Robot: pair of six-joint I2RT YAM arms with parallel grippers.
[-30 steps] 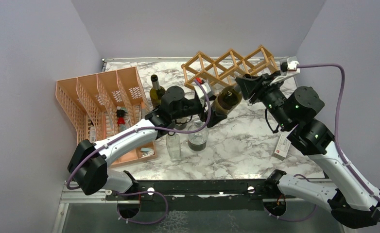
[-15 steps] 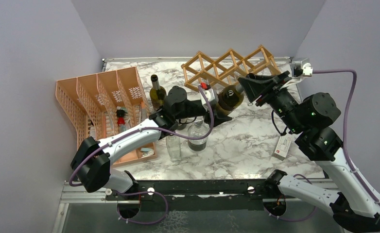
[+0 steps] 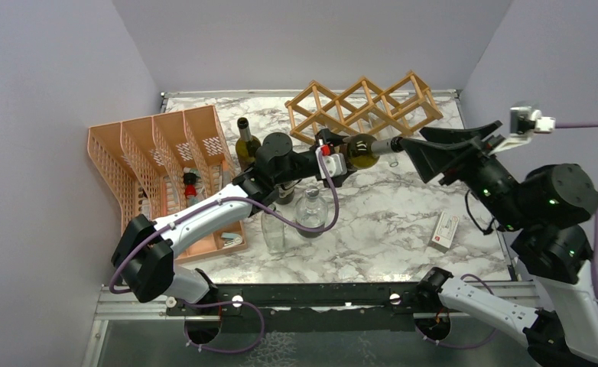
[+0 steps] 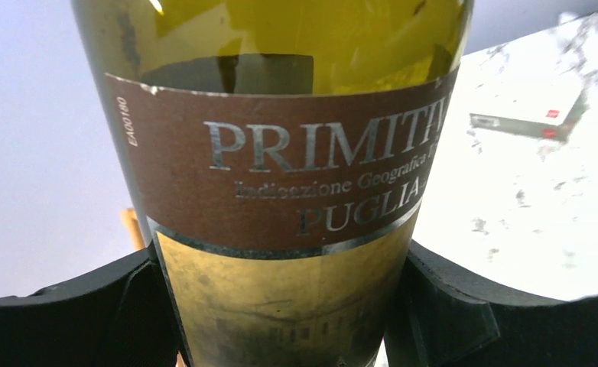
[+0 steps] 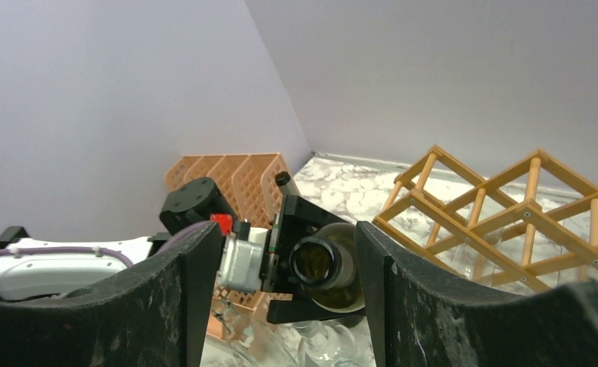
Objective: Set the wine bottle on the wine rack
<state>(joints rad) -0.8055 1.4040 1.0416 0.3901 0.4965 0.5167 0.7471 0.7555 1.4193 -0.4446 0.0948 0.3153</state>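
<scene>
right jaws have pulled back off the neck and stand wide. left jaws alone clamp the bottle (image 3: 361, 151), level, just before the rack (image 3: 366, 102); we judge insertion next.

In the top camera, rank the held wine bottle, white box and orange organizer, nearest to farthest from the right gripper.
1. Wine bottle, just left of the right gripper.
2. White box, toward the table's front edge.
3. Orange organizer, far left.
</scene>
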